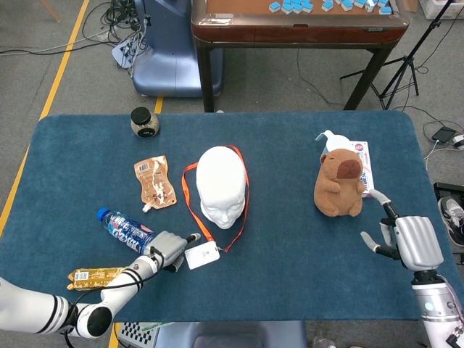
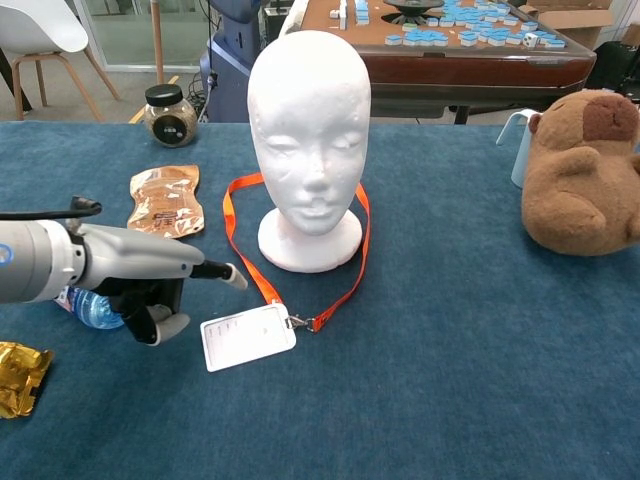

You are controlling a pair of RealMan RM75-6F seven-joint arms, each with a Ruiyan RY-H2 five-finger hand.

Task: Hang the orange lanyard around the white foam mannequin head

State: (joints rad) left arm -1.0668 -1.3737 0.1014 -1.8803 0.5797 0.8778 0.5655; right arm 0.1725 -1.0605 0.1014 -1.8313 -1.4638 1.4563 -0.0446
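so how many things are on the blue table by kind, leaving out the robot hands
mannequin head: 1
lanyard with badge: 1
plush toy: 1
water bottle: 1
glass jar: 1
snack packets: 2, a brown pouch and a gold wrapper
white jug: 1
pink-and-white pack: 1
total: 9

Orange lanyard (image 2: pixel 352 262) loops mannequin head (image 2: pixel 309 120) base; left hand (image 2: pixel 150 290) apparently clear of badge (image 2: pixel 247 336).

open cloth (image 1: pixel 290 254) front-centre | bottle (image 1: pixel 125 230), pouch (image 1: pixel 154 183) crowd left | capybara (image 1: pixel 338 185) blocks right
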